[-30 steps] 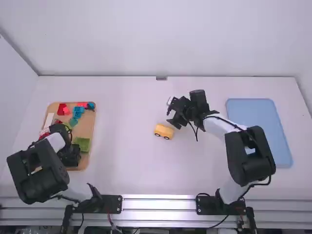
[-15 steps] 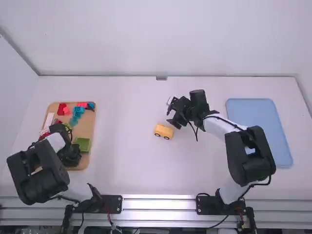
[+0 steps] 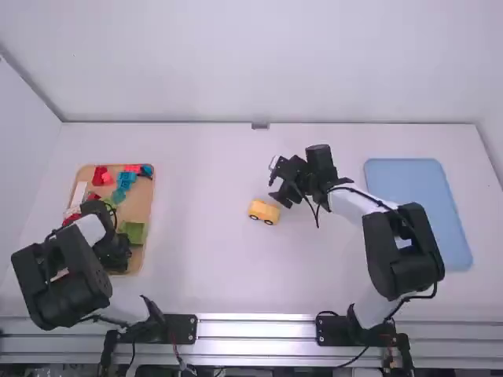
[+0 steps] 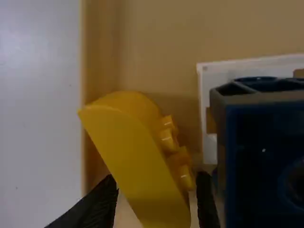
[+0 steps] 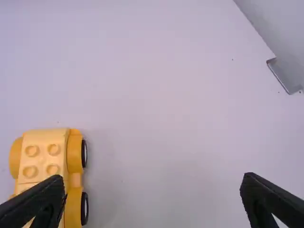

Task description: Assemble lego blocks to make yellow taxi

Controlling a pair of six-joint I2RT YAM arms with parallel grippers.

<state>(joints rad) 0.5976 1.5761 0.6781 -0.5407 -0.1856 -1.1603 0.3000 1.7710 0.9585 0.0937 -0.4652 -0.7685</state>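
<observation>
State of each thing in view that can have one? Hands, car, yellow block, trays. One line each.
left hand: at the yellow block; grip unclear
right hand: open, holding nothing
yellow car: upright on its wheels, studs in view uncovered
yellow block: tipped, studs facing sideways, not on the car
wooden tray: flat on table, holding blocks
blue tray: flat on table

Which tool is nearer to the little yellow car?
Right. The right tool is just beyond the car, slightly right; the left tool is at the tray, far left of the car.
</observation>
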